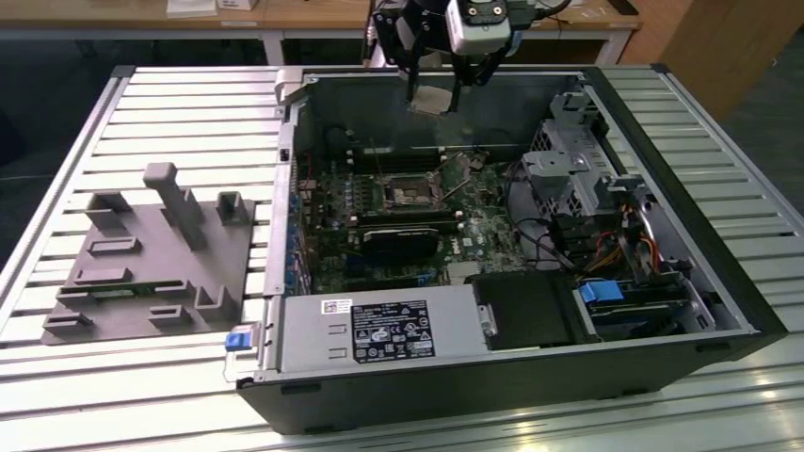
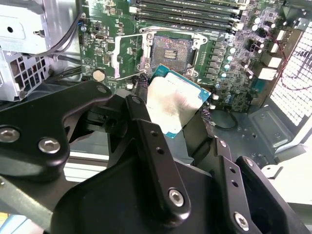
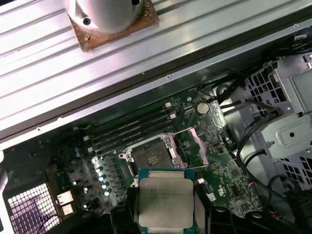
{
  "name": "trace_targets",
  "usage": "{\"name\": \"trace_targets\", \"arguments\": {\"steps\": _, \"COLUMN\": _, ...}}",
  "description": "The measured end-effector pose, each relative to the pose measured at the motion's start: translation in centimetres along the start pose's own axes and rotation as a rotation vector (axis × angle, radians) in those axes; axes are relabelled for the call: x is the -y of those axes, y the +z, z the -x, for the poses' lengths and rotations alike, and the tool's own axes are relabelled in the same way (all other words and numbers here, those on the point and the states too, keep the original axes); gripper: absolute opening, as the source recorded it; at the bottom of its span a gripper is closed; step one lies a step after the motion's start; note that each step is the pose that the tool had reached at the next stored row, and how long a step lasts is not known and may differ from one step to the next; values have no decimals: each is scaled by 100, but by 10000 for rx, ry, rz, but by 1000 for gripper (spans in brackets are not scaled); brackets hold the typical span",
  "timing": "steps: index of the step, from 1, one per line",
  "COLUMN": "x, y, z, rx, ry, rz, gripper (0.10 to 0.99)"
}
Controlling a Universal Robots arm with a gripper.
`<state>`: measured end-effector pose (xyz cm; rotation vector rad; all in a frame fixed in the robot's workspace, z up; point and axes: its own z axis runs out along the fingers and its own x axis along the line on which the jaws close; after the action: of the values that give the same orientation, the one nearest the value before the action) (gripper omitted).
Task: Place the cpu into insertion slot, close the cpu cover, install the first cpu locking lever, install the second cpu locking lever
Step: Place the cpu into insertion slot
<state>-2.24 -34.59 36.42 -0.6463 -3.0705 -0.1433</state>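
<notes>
Glare whitens the cpu (image 2: 171, 103), while the case interior (image 1: 352, 111) lies dim.

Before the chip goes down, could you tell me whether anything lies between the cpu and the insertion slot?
Nothing visible does. The cpu is held up over the open case, the insertion slot has a bare centre, and the cpu cover is swung open beside it.

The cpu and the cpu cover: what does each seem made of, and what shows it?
The cpu: likely a metal lid, dull silver-grey with soft glare, on a green board rim. The cpu cover: likely thin sheet metal, silvery and reflective.
</notes>
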Motion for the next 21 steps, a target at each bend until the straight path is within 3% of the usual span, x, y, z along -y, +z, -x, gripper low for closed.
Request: {"name": "trace_targets", "arguments": {"steps": 21, "x": -1, "y": 0, "z": 0, "rx": 58, "ry": 650, "rz": 13, "gripper": 537}}
